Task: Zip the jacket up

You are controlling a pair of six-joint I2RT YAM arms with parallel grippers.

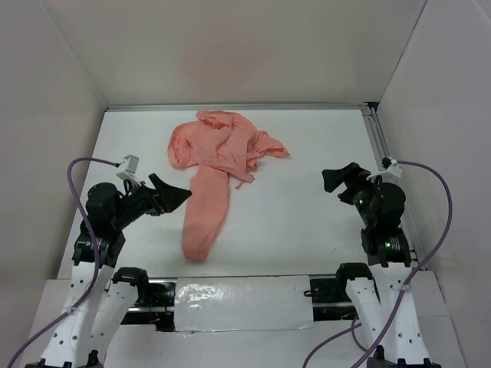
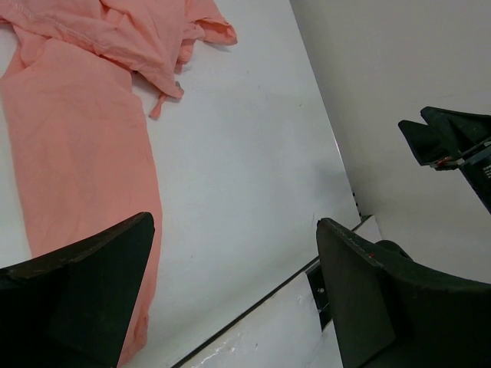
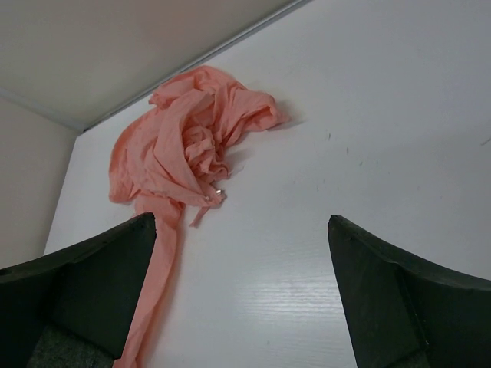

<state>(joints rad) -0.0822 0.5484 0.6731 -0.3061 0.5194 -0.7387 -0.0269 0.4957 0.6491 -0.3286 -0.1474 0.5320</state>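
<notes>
Agape, the left pincer (image 1: 173, 192) and right pincer (image 1: 336, 186) flank the jacket (image 1: 222, 149).

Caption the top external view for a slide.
Crumpled salmon-pink jacket on the white table, one sleeve stretched toward the near edge; left pincer and right pincer open, holding nothing.

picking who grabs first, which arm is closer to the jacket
The left arm: its fingers are high above the table, off to the side of the jacket's stretched-out sleeve, while the right arm is well away.
</notes>
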